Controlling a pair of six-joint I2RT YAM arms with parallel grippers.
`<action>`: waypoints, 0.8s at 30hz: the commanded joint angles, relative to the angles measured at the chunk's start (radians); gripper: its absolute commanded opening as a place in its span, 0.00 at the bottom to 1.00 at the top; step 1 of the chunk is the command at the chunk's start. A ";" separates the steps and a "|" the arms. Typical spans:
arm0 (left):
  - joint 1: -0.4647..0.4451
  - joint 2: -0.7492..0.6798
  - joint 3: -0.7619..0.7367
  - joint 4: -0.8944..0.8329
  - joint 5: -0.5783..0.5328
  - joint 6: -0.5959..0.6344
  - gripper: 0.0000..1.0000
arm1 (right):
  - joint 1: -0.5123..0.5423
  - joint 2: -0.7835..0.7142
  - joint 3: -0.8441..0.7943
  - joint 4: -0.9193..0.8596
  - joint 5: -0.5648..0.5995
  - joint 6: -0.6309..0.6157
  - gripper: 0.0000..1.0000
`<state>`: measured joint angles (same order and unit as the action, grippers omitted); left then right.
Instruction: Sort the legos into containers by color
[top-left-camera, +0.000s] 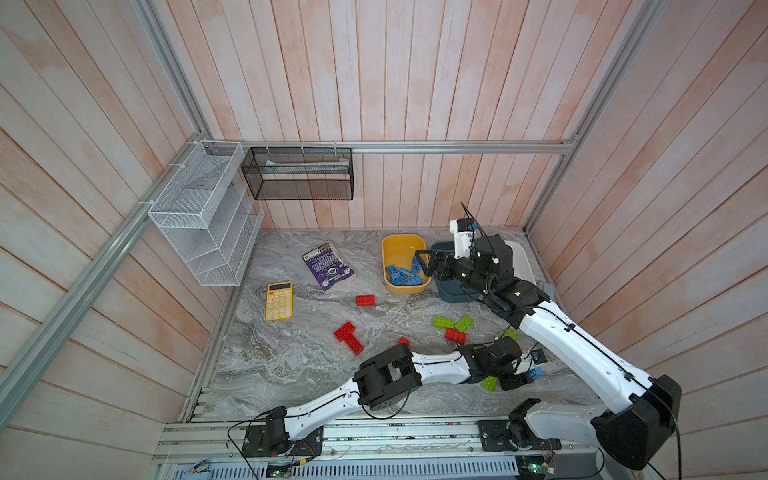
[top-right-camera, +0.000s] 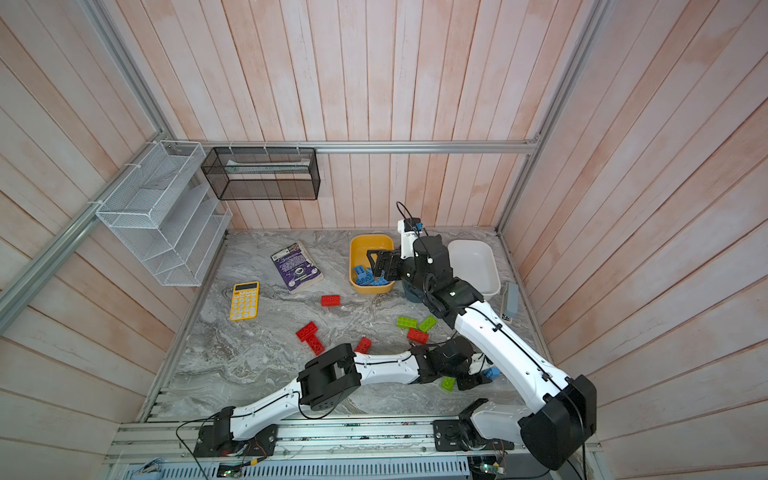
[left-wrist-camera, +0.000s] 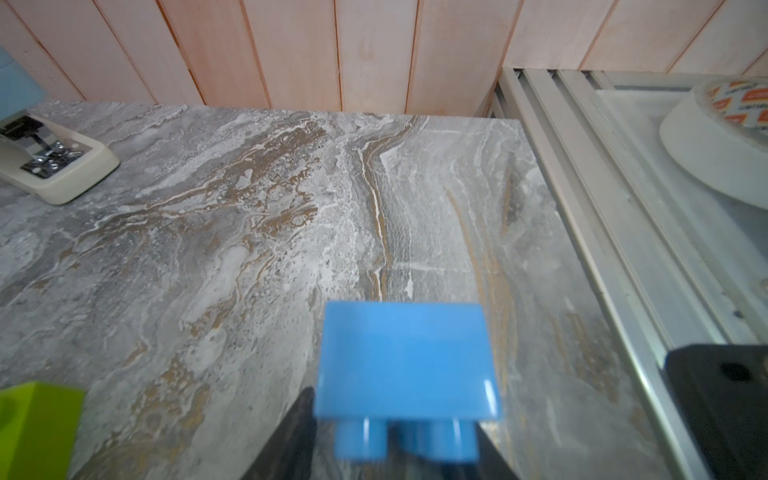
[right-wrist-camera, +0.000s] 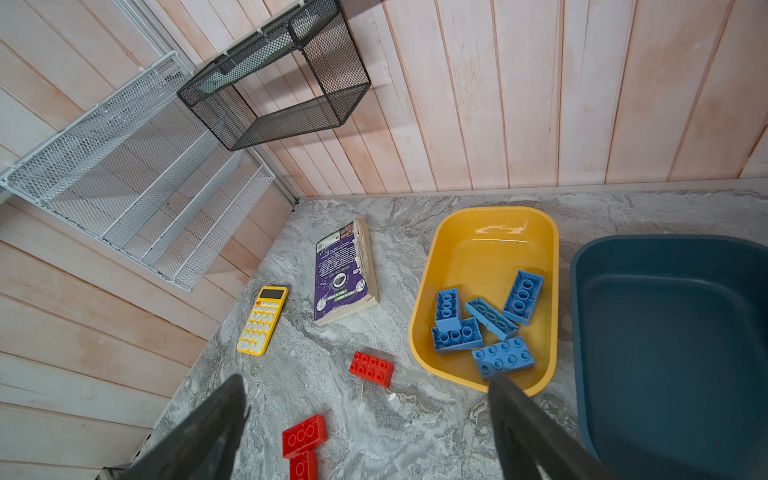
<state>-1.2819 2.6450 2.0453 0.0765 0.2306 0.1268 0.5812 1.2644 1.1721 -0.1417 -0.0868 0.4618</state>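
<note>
My left gripper (left-wrist-camera: 395, 411) is shut on a blue lego (left-wrist-camera: 405, 361) low over the near right of the table, in both top views (top-left-camera: 536, 372) (top-right-camera: 492, 372). A green lego (top-left-camera: 489, 383) lies just beside it. My right gripper (right-wrist-camera: 365, 384) hangs open and empty above the near rim of the yellow container (right-wrist-camera: 478, 216), which holds several blue legos (right-wrist-camera: 486, 324). The teal container (right-wrist-camera: 665, 249) and the white container (top-right-camera: 478, 249) stand to its right. Red legos (top-left-camera: 365, 300) (top-left-camera: 349, 336) (top-left-camera: 455, 335) and green legos (top-left-camera: 444, 322) (top-left-camera: 464, 323) lie loose on the table.
A yellow calculator (top-left-camera: 279, 300) and a purple book (top-left-camera: 328, 267) lie at the left of the table. A white wire rack (top-left-camera: 203, 216) and a black mesh basket (top-left-camera: 299, 174) hang on the walls. A stapler (left-wrist-camera: 50, 162) sits by the right wall.
</note>
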 joint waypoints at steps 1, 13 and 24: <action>0.025 -0.105 -0.086 0.030 -0.047 -0.001 0.47 | 0.003 -0.009 0.042 -0.046 0.036 -0.021 0.91; 0.064 -0.362 -0.463 0.247 -0.058 -0.016 0.44 | -0.021 -0.051 0.086 -0.105 0.065 -0.005 0.91; 0.053 -0.213 -0.256 0.116 0.111 0.065 0.83 | -0.023 -0.041 0.112 -0.101 0.063 -0.009 0.92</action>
<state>-1.2270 2.3680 1.7290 0.2451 0.2707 0.1543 0.5621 1.2293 1.2652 -0.2382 -0.0414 0.4606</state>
